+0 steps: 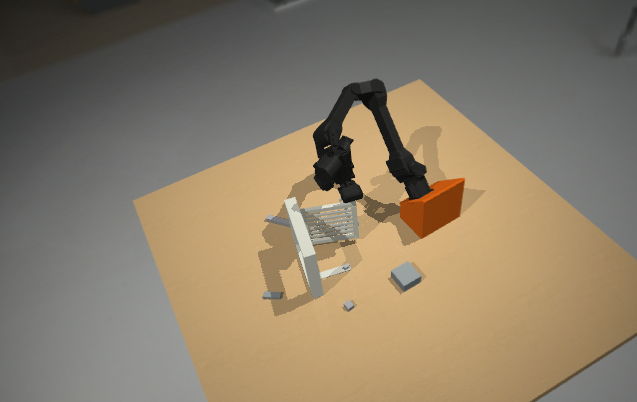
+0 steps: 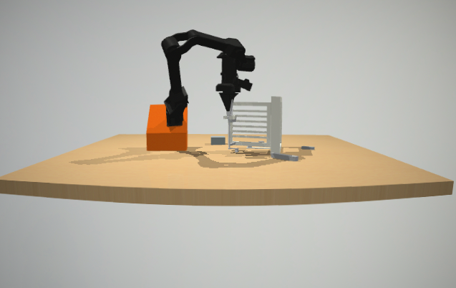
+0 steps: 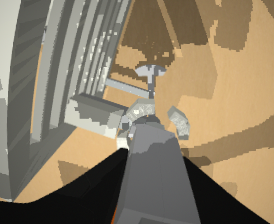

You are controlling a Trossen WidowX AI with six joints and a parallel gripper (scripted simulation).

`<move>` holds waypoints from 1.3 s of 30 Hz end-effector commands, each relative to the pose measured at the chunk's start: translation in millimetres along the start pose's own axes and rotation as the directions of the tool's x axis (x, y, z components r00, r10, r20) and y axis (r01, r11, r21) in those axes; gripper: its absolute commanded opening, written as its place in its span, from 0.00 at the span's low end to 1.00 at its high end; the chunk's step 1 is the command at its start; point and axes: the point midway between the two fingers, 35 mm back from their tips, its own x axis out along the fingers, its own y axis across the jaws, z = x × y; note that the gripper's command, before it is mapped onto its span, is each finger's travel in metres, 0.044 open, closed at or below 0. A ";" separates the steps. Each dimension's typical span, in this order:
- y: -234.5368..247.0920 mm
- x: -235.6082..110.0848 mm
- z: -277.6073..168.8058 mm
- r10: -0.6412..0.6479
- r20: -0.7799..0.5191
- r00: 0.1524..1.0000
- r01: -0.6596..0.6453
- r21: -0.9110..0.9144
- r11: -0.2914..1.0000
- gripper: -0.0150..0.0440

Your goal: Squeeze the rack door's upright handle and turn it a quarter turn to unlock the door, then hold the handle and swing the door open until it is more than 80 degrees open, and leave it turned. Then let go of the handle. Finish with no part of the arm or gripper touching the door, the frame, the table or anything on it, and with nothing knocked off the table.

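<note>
The white slatted door (image 1: 355,220) (image 2: 251,104) stands swung out from its white frame (image 1: 302,235) (image 2: 276,125), towards the arm's base, at roughly a right angle; the exact angle cannot be told. My gripper (image 2: 228,112) (image 3: 150,159) points straight down at the door's free edge. It is shut on the upright handle, whose grey grip (image 3: 155,170) fills the space between the black fingers in the wrist view. Pale curved pieces (image 3: 179,123) sit around the handle's base. The fingertips are hidden behind the gripper body in the top view. How far the handle is turned cannot be told.
The orange base block (image 1: 441,207) (image 2: 167,140) stands behind the arm. A grey box (image 1: 406,275) (image 2: 217,140), a small grey cube (image 1: 349,305) and a flat grey block (image 1: 272,295) (image 2: 308,147) lie on the table. Another grey block lies behind the frame.
</note>
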 end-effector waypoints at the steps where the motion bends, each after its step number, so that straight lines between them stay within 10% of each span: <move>1: -10.1 -0.5 2.6 -0.003 0.007 1.000 0.003 -0.065 0.998 0.29; 24: -28.1 -0.6 7.0 -0.004 0.007 1.000 0.005 -0.181 0.983 0.29; 34: -28.1 -0.6 7.0 -0.004 0.007 1.000 0.005 -0.181 0.983 0.73; 39: -28.0 -4.8 7.3 0.004 0.017 1.000 -0.001 -0.188 0.982 0.75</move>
